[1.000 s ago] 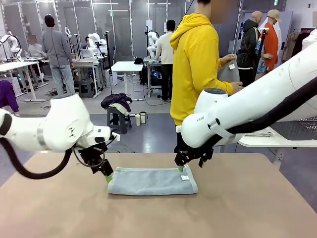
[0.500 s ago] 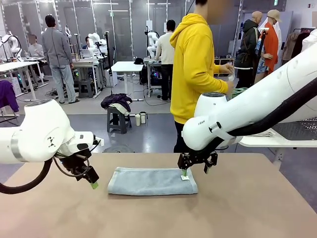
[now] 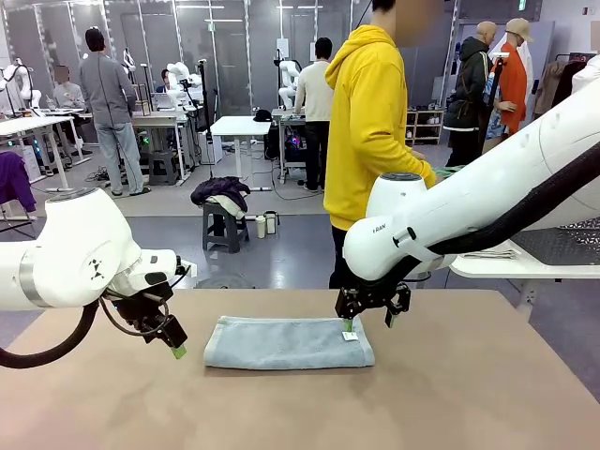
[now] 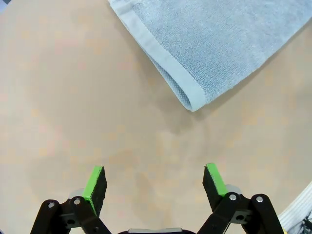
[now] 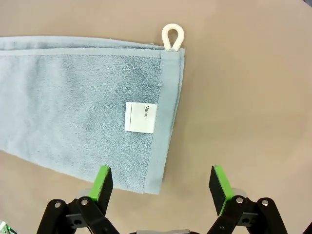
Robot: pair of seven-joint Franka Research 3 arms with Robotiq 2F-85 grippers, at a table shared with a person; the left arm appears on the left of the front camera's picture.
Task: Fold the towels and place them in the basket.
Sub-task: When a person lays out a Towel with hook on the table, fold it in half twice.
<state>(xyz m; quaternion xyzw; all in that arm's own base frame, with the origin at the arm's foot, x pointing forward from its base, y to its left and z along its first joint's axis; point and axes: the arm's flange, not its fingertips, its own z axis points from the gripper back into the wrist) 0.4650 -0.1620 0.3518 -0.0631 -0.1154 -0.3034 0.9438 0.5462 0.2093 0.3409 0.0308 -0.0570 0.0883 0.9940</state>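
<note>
Plainly, the left gripper (image 3: pixel 176 351) stands wide open and empty, just beside one end of the folded grey-blue towel (image 3: pixel 286 342); the right gripper (image 3: pixel 368 322), equally wide and empty, sits at the towel's tagged end; the towel lies flat on the table (image 3: pixel 450 394).

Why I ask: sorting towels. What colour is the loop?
White loop, clearest in the right wrist view.

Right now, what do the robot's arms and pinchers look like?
Both arms, left arm and right arm, are fat, round and shiny white, each trailing a thick black cable. The left gripper and right gripper are black with two fingers tipped by bright green pads. Small dark lettering marks the right arm.
</note>
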